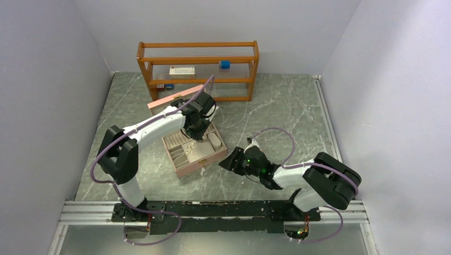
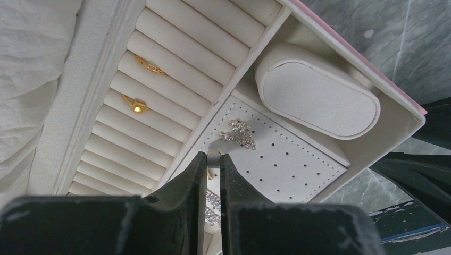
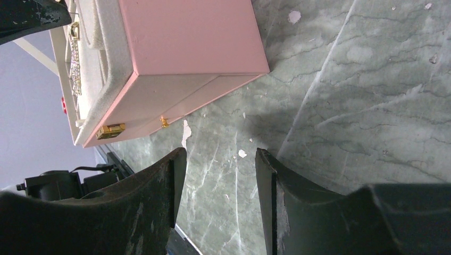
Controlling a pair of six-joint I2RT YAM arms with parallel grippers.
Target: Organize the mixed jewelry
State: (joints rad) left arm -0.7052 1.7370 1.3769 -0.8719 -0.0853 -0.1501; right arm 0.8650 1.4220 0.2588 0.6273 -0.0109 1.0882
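Pink on the outside and padded white within, the jewelry box [image 1: 201, 166] sits open on the table [image 1: 287, 117], left of centre. The left claw [image 2: 213, 159] hangs over its inside, clenched almost closed on a small pale piece [image 2: 213, 155] at its tips. That piece is too small to name for sure, though I judge it an earring. The coming move turns on the punched white panel [image 2: 287, 159], which lies just past those tips and spreads away to the right and near side, most of its holes still bare. A sparkly earring [image 2: 237, 133] already sits on the panel just beyond the tips, so the free holes toward the near edge look like the safer target. Close on the far side of the tips is the ridge that parts the panel from the ring rolls [image 2: 175, 48], where two gold rings [image 2: 150, 66] [image 2: 136, 104] are tucked into the grooves. An oval cushion [image 2: 319, 98] fills the slot along the panel's right side, and the pink rim [image 2: 361, 58] runs just behind it. The left arm is plainly the nearer one. The right claw [image 3: 215, 159] is released and grasps nothing, hovering over bare table just off the box's near right corner [image 3: 197, 32]. It stays apart from the box and leaves the left arm room to work.
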